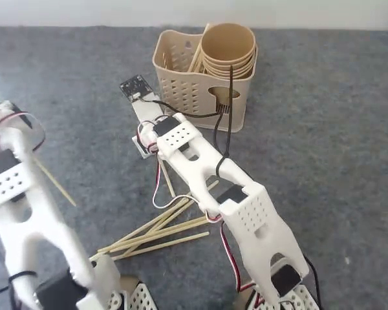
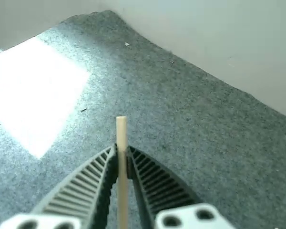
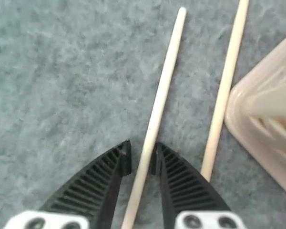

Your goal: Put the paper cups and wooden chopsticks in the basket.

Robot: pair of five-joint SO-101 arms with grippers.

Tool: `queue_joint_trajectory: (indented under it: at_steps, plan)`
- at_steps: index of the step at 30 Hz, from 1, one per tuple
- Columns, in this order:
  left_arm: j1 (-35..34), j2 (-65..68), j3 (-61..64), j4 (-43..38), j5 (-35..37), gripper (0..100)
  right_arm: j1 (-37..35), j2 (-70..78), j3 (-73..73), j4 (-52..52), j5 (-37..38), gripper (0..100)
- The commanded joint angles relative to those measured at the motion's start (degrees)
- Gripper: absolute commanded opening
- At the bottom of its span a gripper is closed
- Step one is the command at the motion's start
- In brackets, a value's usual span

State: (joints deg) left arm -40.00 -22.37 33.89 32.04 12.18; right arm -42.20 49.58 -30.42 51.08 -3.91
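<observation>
Cups are home! The paper cups [image 1: 227,42] sit nested in one stack in the right side of the basket [image 1: 181,97] at the far end of the worktop [image 1: 323,161]. I count about five rims, though they sit too tight to be sure. At least two basket chopsticks [image 1: 197,57] lean in the left side beside the stack.

The sticks are where the work remains. At the near left, well apart from the basket, the left claw [image 2: 121,150] is clamped on one held chopstick [image 2: 121,129], its tip poking out past the jaws. Just left of the basket, the right claw [image 3: 142,152] stands with jaws a little apart, one on each side of a target chopstick [image 3: 159,95] on the worktop, with a sliver of gap so no pinch yet. A neighbour chopstick [image 3: 224,95] lies beside it, against the basket's corner.

In the near middle lies a fan of loose chopsticks [image 1: 158,234], five or so and overlapping. I'd call it past halfway, with roughly eight sticks to go.
</observation>
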Motion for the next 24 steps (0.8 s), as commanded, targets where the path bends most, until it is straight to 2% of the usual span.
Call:
queue_joint_trajectory:
  at_steps: [1, 11, 20, 24]
  plan:
    - [0.18, -3.34, -0.57, -1.32, -0.44, 1, 1.19, 1.54, -5.54, -0.40, 0.79, 1.7]
    - [0.18, -3.34, -0.40, -1.23, -0.44, 1, -2.68, -5.23, -19.34, 14.81, 0.70, 0.8]
    - [0.18, -3.34, 0.75, -1.49, -0.35, 1, -2.15, -15.34, -35.16, 16.31, 0.70, 0.8]
    - [0.18, -3.34, 0.66, -1.49, -0.35, 1, -1.19, -19.30, -44.13, 22.73, 0.70, 0.8]
